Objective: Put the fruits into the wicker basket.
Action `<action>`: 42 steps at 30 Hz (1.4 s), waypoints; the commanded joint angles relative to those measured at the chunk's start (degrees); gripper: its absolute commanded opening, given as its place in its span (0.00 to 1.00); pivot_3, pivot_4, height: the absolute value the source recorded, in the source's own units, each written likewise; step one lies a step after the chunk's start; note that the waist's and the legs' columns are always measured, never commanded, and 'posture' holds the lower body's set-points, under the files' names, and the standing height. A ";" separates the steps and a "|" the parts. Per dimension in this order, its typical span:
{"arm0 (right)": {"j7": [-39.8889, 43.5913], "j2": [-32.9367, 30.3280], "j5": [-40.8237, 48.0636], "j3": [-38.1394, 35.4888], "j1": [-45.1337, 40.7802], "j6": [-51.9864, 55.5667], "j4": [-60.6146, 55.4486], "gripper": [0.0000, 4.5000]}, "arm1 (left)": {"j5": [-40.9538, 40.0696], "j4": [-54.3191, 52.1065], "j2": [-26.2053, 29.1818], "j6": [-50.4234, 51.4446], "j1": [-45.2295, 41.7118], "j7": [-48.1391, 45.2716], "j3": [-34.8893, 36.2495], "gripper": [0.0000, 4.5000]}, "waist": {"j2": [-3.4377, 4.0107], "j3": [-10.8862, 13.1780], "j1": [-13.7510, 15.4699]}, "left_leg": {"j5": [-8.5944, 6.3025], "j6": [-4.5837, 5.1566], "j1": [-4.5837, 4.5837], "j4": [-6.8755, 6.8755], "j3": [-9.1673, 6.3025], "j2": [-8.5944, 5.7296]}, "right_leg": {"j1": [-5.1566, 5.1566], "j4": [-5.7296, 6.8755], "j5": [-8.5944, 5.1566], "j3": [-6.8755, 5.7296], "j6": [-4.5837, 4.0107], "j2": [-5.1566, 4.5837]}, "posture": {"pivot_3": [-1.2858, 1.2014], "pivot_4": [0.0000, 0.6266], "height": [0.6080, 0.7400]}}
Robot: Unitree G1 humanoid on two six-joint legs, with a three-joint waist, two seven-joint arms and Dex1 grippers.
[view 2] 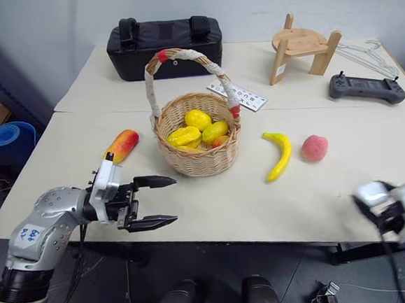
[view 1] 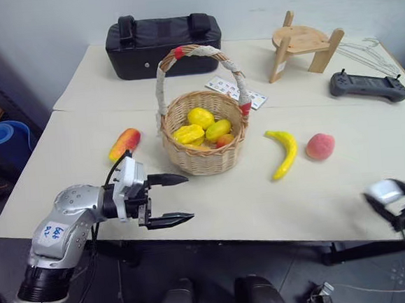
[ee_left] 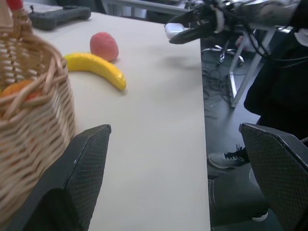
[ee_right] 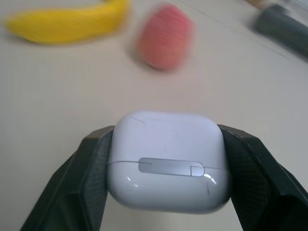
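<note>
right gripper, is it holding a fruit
No, the right gripper is clamped on a small white case, not a fruit.

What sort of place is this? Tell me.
Probably a robotics lab or test room: a plain table staged with toy fruit and a wicker basket, a handheld controller, and loose cables on the floor.

One wicker basket [view 1: 204, 158], one banana [view 1: 284, 152], one peach [view 1: 320, 146], one mango [view 1: 124, 143], one white case [ee_right: 167, 161]
</note>
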 commanded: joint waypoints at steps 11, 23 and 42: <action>0.10 -7.71 -4.09 6.69 -31.38 -3.78 43.34 0.79 | 1.32 -0.93 -2.88 0.02 -0.59 3.34 -0.59 1.00 | 0.11 0.06 -0.27 | 0.30 -0.35 0.04 0.02 0.30 0.17 | -0.07 0.01 0.00 0.30 0.02 0.20 | 0.52 0.24 1.00; 12.59 -4.65 7.15 -0.85 -7.46 -11.32 8.69 0.99 | 1.89 1.31 -3.56 -3.89 3.31 6.64 3.68 1.00 | 0.23 0.04 -0.36 | 0.23 -0.36 -0.13 0.04 0.31 0.24 | -0.17 -0.12 0.07 0.34 0.15 0.29 | 0.52 0.24 1.00; 15.39 10.74 11.24 29.97 -8.71 -5.17 -32.71 0.99 | 6.57 27.41 5.40 -15.68 26.83 21.87 41.26 1.00 | -0.13 0.04 -0.62 | -0.67 -0.34 0.48 -0.05 0.97 0.91 | -0.17 -0.12 -0.02 1.19 -0.19 0.68 | 0.52 0.24 1.00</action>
